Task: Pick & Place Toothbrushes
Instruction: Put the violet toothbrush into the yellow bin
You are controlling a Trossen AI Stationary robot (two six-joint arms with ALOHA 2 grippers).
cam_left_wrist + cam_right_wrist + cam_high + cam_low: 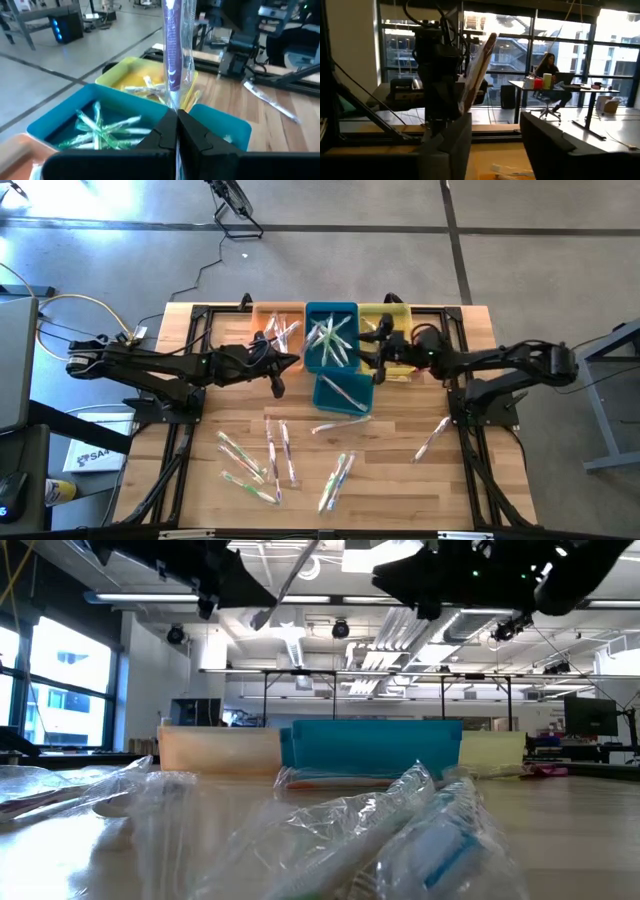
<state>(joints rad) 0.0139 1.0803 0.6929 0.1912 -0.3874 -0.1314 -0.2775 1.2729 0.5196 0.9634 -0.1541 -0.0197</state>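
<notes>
My left gripper [177, 112] is shut on a purple-handled toothbrush [174, 50] in a clear wrapper, above the row of bins at the table's far side. This toothbrush also shows in the right wrist view [477, 70]. An orange bin [278, 330], a blue bin [331, 338] and a yellow bin [388, 320] hold wrapped toothbrushes. A smaller blue bin [345, 392] stands nearer. My right gripper [372, 352] hovers open between the blue and yellow bins, facing the left gripper, with nothing between its fingers [457, 135]. My left gripper pinches the wrapped toothbrush by its lower end [176, 102] between its two fingers. The fingers lie roughly level, pointing toward the table's right. The toothbrush rises slanting above the fingertips, lifted clear of the bins.
Several loose wrapped toothbrushes lie on the near half of the wooden table [255, 460], one alone at the right [432, 438]. More wrappers fill the low view's foreground [400, 830]. Black frame rails [470, 430] run along both sides.
</notes>
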